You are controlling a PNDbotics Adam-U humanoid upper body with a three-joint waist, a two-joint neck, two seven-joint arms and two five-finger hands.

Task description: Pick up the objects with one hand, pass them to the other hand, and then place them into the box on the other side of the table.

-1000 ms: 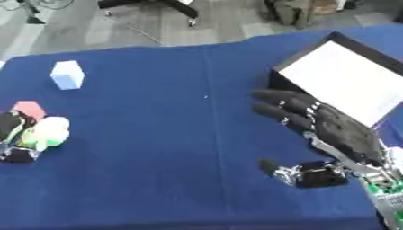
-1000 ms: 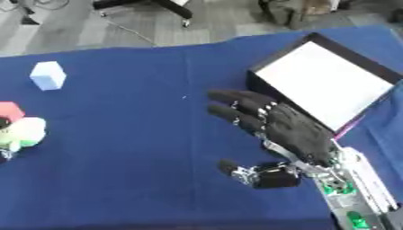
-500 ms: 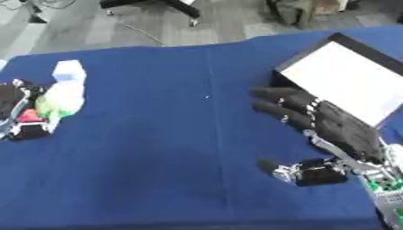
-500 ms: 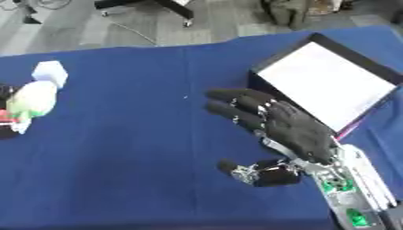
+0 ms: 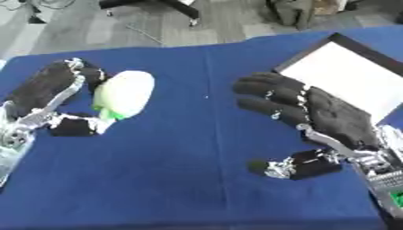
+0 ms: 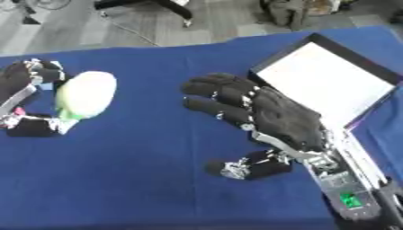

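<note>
My left hand [image 5: 46, 90] is raised over the left part of the blue table [image 5: 181, 179], its fingers and thumb curled round a pale green and white rounded object [image 5: 124, 93]. The object's white end points up and right, and a bright green tip shows by the thumb. My right hand [image 5: 340, 117] is to the right, open and palm down, its fingers stretched toward the left hand. A gap of blue cloth separates the object from those fingers. The dark-rimmed box [image 6: 323, 78] with a white floor lies at the far right, behind the right hand.
The table's far edge runs along the top, with grey floor and a chair base [image 5: 157, 4] beyond it. My right forearm [image 6: 350, 197], with a green light on it, crosses the lower right corner. The left forearm runs off the left edge.
The left hand has lifted the pale green object off the table's left side and carried it up and toward the middle. The right hand has stayed open in place.
</note>
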